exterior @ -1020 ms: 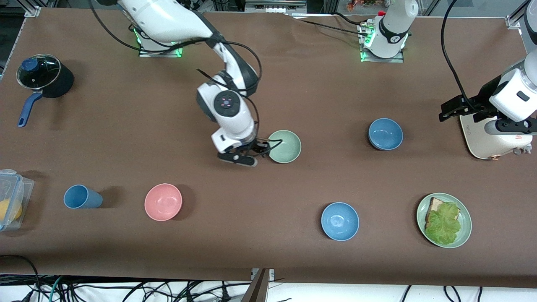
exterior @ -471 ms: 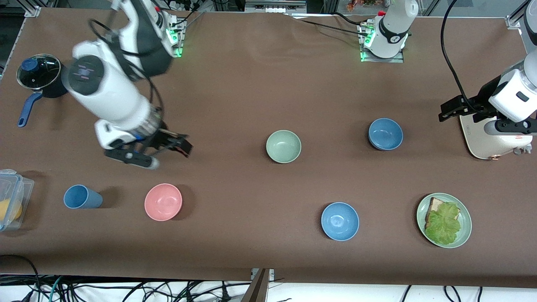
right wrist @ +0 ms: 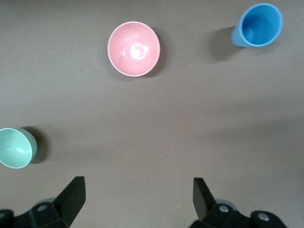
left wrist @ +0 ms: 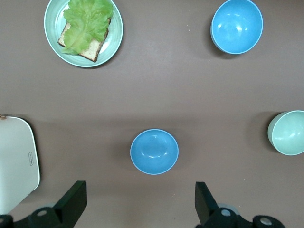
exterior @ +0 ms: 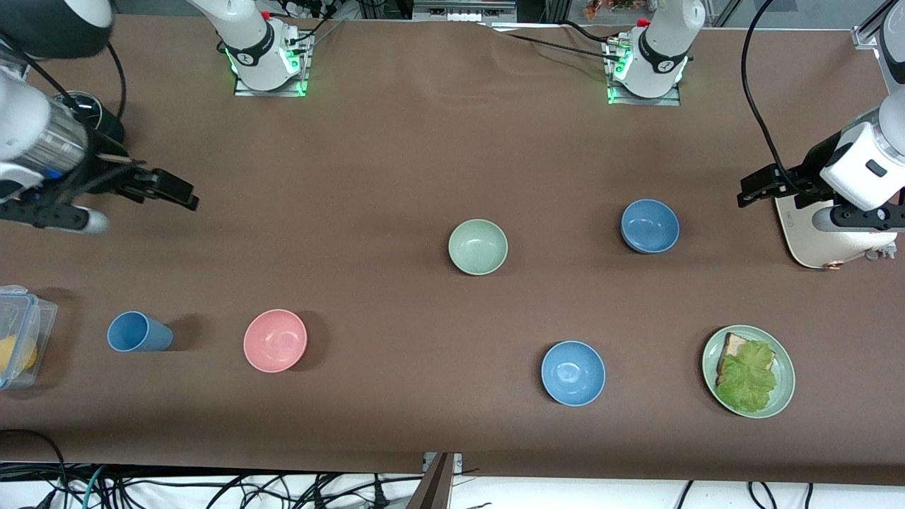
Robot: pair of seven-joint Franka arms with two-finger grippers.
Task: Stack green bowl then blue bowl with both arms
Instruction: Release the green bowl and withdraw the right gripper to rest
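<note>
The green bowl (exterior: pixel 478 247) sits upright and empty mid-table; it also shows in the left wrist view (left wrist: pixel 287 133) and the right wrist view (right wrist: pixel 15 147). One blue bowl (exterior: pixel 650 225) (left wrist: pixel 154 151) stands beside it toward the left arm's end. A second blue bowl (exterior: pixel 573 372) (left wrist: pixel 236 26) lies nearer the front camera. My right gripper (exterior: pixel 170 192) (right wrist: pixel 137 186) is open and empty, up over the table beside the pot. My left gripper (exterior: pixel 756 187) (left wrist: pixel 139 190) is open and empty, hovering by the white appliance, and waits.
A pink bowl (exterior: pixel 275 340) (right wrist: pixel 133 48) and a blue cup (exterior: pixel 138 331) (right wrist: pixel 259 24) stand toward the right arm's end. A black pot (exterior: pixel 95 120), a plastic container (exterior: pixel 18 332), a lettuce plate (exterior: pixel 748 371) (left wrist: pixel 83 31) and a white appliance (exterior: pixel 824 237) (left wrist: pixel 16 161) are there too.
My right gripper left the green bowl's rim and swung high toward the right arm's end of the table, empty. The green bowl stayed put. The left arm barely moved.
</note>
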